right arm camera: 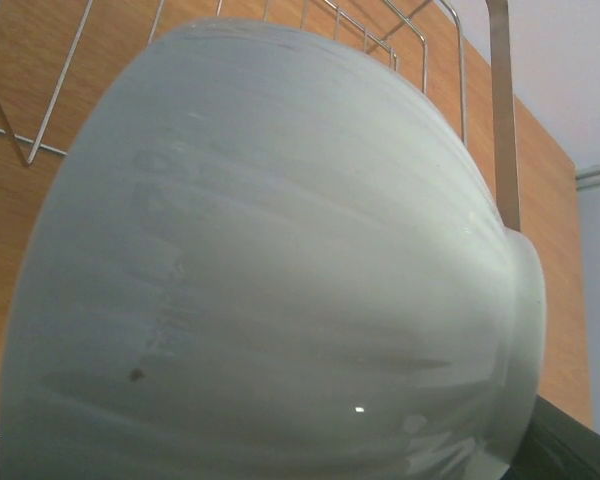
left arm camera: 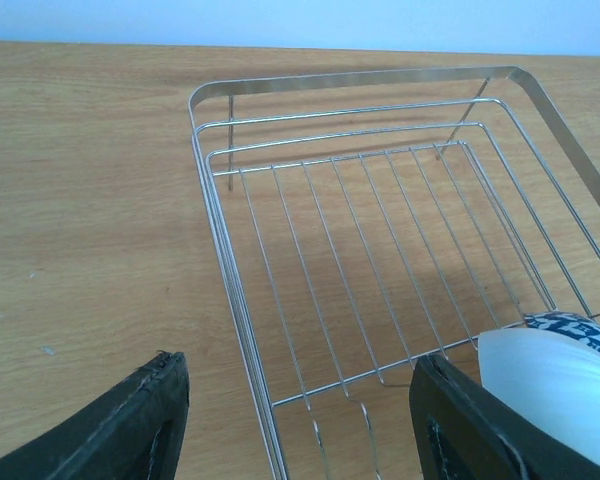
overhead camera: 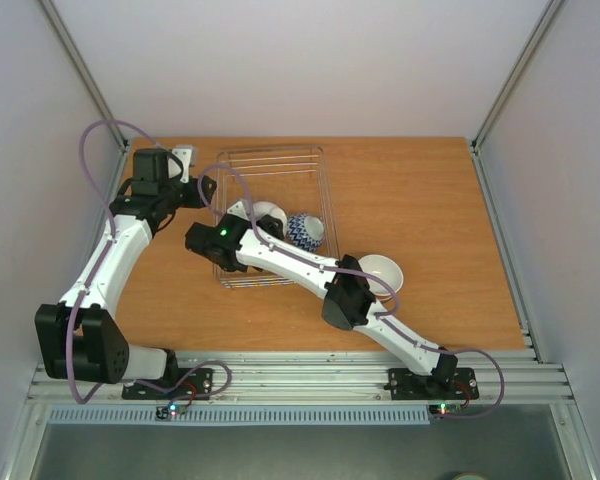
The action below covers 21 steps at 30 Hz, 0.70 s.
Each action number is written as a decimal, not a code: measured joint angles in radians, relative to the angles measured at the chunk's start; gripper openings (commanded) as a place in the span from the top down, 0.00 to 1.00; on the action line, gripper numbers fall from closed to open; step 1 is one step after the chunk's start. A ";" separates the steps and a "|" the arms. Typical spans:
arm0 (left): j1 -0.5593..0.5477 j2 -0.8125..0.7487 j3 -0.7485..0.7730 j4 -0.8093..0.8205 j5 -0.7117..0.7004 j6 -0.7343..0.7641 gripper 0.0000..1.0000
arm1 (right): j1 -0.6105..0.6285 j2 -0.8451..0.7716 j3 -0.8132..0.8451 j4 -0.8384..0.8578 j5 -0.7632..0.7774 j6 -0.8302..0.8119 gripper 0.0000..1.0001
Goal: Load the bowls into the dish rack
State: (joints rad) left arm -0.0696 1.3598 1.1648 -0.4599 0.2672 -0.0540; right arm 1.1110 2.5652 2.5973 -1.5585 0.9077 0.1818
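Observation:
The dish rack (overhead camera: 315, 165) is a silver wire basket in the middle of the table. My right gripper (overhead camera: 257, 221) reaches into it, shut on a pale grey-green bowl (right arm camera: 280, 270) that lies on its side and fills the right wrist view. Only one dark finger (right arm camera: 580, 445) shows past the bowl's foot. A blue-white patterned bowl (overhead camera: 305, 230) rests in the rack right beside it. A plain white bowl (overhead camera: 381, 272) stands on the table to the right of the rack. My left gripper (overhead camera: 207, 189) hovers open and empty over the rack's left rim (left arm camera: 230, 290).
The right arm's forearm (overhead camera: 300, 265) lies across the rack's near end. Grey walls and metal frame posts close the table on the left, right and back. An aluminium rail (overhead camera: 310, 365) runs along the near edge.

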 measured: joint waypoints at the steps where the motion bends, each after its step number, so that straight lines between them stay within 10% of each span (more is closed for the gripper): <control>1: 0.000 0.000 0.000 0.000 0.000 0.001 0.39 | -0.003 0.002 0.000 0.002 0.001 -0.005 0.99; 15: 0.008 0.001 0.000 0.001 -0.003 0.003 0.39 | -0.031 0.044 0.058 0.033 0.007 -0.090 0.99; 21: 0.013 0.002 0.000 0.001 -0.006 0.004 0.39 | -0.044 0.057 0.069 0.064 0.003 -0.136 0.74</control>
State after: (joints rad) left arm -0.0570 1.3617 1.1648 -0.4591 0.2607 -0.0498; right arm 1.0668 2.6221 2.6663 -1.4940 0.9112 0.0460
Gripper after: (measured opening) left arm 0.611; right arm 0.753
